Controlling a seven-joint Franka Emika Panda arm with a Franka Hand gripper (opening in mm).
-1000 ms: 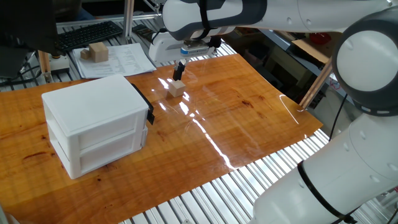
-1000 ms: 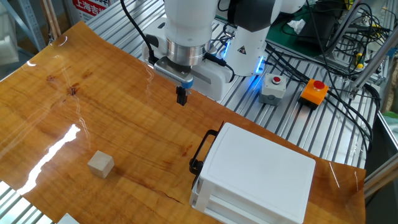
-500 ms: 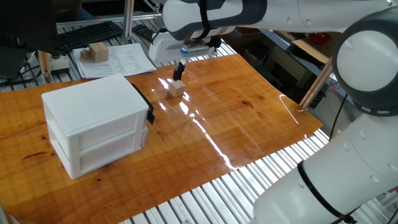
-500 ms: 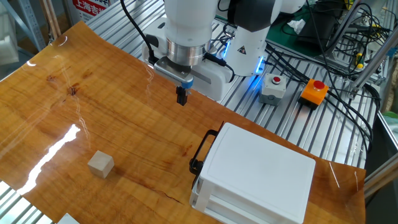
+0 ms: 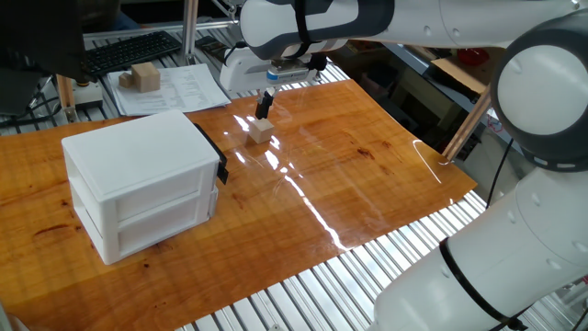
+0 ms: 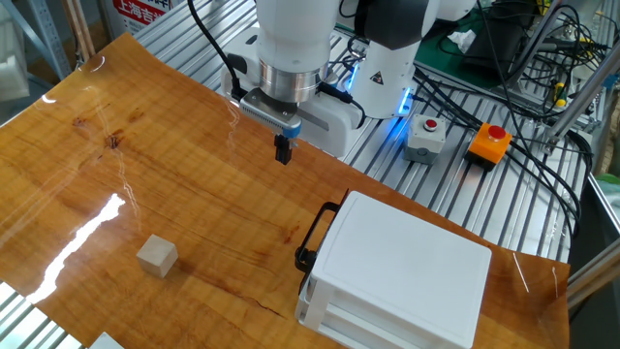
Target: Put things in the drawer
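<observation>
The small pale beige block [image 5: 261, 130] [image 6: 156, 257] lies on the wooden table, apart from everything. The white two-tier cabinet [image 5: 138, 179] [image 6: 402, 276] stands on the table with its upper drawer pushed in; the drawer's black handle [image 5: 213, 158] [image 6: 315, 235] faces the block's side. My gripper [image 5: 265, 103] [image 6: 283, 150] hangs above the table, its fingers together and empty, between the robot base and the cabinet. It is well above and away from the block and short of the handle.
A larger tan block [image 5: 142, 77] lies on papers beside a keyboard [image 5: 129, 51] off the table. A grey button box [image 6: 426, 138] and an orange one [image 6: 489, 143] sit on the metal frame with cables behind the cabinet.
</observation>
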